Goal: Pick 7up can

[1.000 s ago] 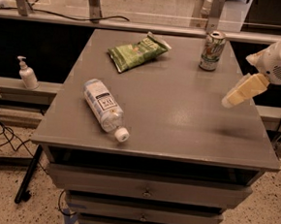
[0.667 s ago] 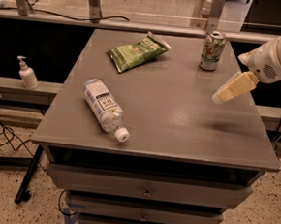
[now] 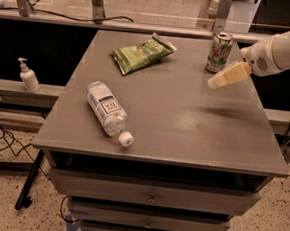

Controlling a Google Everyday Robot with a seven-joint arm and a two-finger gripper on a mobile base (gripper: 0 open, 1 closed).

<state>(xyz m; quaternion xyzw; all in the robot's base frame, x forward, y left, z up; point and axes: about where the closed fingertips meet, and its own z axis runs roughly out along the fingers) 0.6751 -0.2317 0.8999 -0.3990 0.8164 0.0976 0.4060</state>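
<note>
Water bottle (image 3: pixel 106 113) lying centre-left on desk (image 3: pixel 184 125), snack bag (image 3: pixel 142 53) upper mid, both irrelevant. 7up can (image 3: pixel 219 52) upright, upper right, untouched, so pick not done. End effector (image 3: pixel 228 75) hovers just beside can, lower right of it, no contact; released or clenched: can't tell. Arm cut off at right edge. Remaining: close in, grasp, lift.

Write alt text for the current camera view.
The arm reaches in from the right, its tool hovering over a grey table just in front of the upright 7up can at back right, not touching it. A bottle lies on its side front left, a green bag at the back; a soap dispenser stands off to the left.
</note>
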